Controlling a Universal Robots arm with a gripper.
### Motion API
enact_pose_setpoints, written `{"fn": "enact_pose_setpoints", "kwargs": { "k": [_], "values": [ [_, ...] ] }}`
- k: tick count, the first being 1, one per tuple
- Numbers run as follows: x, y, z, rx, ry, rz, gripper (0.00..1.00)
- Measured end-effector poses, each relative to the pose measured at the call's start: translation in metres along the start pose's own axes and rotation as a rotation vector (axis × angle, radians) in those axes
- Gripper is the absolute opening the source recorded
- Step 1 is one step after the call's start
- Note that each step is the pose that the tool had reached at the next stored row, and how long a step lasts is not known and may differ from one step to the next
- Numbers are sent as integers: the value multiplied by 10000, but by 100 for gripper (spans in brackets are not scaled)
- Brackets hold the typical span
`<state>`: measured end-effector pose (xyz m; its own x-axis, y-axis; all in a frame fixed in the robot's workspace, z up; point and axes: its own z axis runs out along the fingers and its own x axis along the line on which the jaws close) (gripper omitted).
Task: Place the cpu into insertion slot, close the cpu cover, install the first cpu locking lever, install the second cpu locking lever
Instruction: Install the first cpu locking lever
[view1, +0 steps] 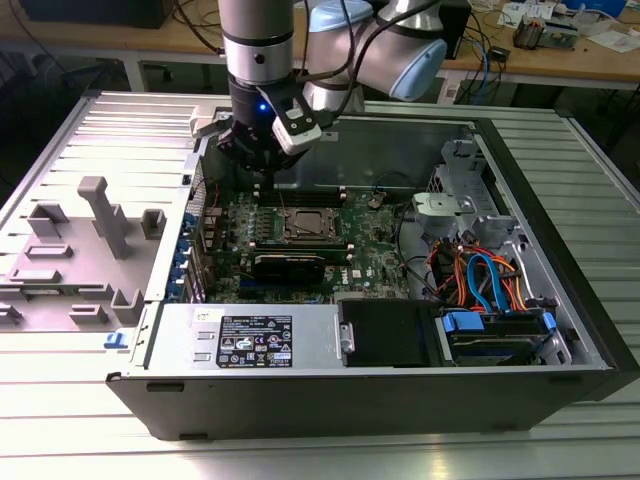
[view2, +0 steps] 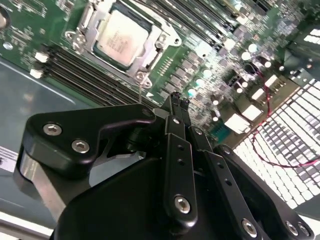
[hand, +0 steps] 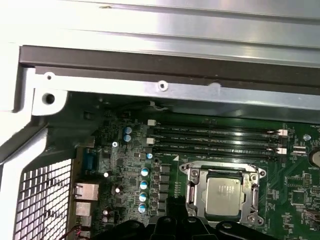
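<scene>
Flat, silver-side-up cpu (hand: 226, 192) in insertion slot (hand: 192, 192)

The cpu (hand: 227, 194) top is dull silver metal, the cover (hand: 191, 192) round it shinier grey metal. The gripper (view2: 177, 102) is matt black with shiny steel screws (view2: 182, 202). The board (hand: 165, 150) is glossy green, the case (hand: 150, 45) smooth grey sheet metal.

The cpu (hand: 225, 192) lies in the insertion slot (hand: 191, 195) on the motherboard (hand: 125, 165), just beside the memory slots (hand: 215, 141), inside the open computer case (view1: 400, 395).
</scene>
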<state>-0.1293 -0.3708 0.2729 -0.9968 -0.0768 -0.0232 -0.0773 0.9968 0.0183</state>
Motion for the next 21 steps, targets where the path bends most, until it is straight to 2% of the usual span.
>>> {"fn": "enact_pose_setpoints", "kwargs": {
  "k": [3,12,21],
  "values": [
    [40,24,7,0,1,-20,11],
    [28,206,40,-1,0,3,11],
    [-7,247,68,-1,0,1,11]
  ]
}}
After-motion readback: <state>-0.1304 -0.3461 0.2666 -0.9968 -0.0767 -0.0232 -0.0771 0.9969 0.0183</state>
